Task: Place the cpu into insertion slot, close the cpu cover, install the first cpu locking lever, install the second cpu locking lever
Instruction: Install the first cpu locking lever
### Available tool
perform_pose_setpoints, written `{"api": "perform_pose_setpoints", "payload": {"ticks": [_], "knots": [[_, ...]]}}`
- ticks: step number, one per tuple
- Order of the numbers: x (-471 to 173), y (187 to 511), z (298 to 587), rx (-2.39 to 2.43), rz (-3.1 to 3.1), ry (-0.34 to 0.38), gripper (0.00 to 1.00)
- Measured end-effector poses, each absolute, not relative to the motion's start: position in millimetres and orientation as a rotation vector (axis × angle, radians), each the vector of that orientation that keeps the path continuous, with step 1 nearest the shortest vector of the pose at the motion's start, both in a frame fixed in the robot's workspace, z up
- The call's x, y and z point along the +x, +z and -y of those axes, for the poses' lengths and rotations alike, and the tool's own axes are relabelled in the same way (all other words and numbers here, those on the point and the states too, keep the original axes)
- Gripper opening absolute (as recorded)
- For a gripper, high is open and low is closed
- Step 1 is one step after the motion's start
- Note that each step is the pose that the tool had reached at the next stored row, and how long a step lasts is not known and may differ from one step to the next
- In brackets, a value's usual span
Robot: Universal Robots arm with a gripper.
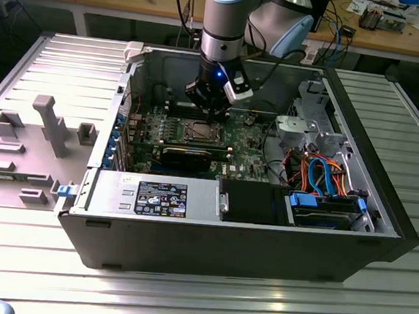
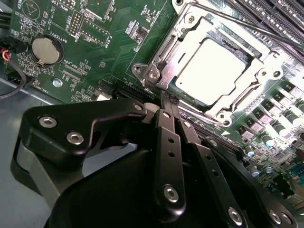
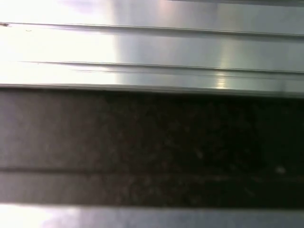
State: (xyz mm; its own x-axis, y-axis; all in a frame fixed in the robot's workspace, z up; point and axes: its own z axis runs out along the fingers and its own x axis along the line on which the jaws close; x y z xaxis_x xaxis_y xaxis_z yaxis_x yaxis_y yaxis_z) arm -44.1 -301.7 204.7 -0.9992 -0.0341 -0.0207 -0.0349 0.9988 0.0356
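In the second wrist view the cpu (image 2: 211,71) lies flat in the insertion slot (image 2: 228,116), its pale silver top showing through the window of the cpu cover (image 2: 183,45), which is folded down over it. A thin metal locking lever (image 2: 251,26) runs along the socket's far side. My gripper (image 2: 165,100) is shut, its black fingers (image 2: 168,142) pressed together with the tips right at one corner of the socket. In the exterior view the gripper (image 1: 214,115) hangs straight down just above the insertion slot (image 1: 201,132) inside the open computer case.
A long black card (image 1: 187,155) lies beside the socket, and memory slots (image 2: 280,14) border it. The case walls (image 1: 210,238), a labelled power supply (image 1: 162,197) and a drive cage with blue and orange cables (image 1: 325,174) hem the board in. A grey fixture plate (image 1: 35,142) sits at the exterior view's left.
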Motion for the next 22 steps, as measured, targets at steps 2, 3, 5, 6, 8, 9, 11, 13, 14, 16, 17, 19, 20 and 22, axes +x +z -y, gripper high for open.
{"api": "perform_pose_setpoints", "payload": {"ticks": [2,3,5,6,8,9,11,13,14,16,17,19,20,22], "knots": [[-43.7,204.2,301.7,-0.054,-3.122,0.054,0.11],[-43.6,204.0,301.7,-0.054,-3.122,0.053,0.11],[-43.4,203.6,301.7,-0.054,-3.122,0.050,0.11],[-43.3,203.1,301.7,-0.054,-3.123,0.049,0.11],[-43.1,202.5,301.7,-0.054,-3.124,0.048,0.11],[-43.0,202.4,301.7,-0.054,-3.124,0.049,0.11],[-42.9,202.2,301.6,-0.054,-3.124,0.059,0.11],[-42.9,201.9,301.4,-0.054,-3.124,0.079,0.11],[-42.9,202.2,301.6,-0.054,-3.124,0.091,0.11],[-43.0,202.4,301.5,-0.054,-3.124,0.107,0.11],[-43.0,202.8,301.5,-0.053,-3.123,0.108,0.11],[-43.0,205.9,301.6,-0.053,-3.124,0.107,0.11],[-43.0,206.8,301.6,-0.053,-3.124,0.107,0.11],[-42.9,207.0,301.5,-0.054,-3.123,0.107,0.11]]}}
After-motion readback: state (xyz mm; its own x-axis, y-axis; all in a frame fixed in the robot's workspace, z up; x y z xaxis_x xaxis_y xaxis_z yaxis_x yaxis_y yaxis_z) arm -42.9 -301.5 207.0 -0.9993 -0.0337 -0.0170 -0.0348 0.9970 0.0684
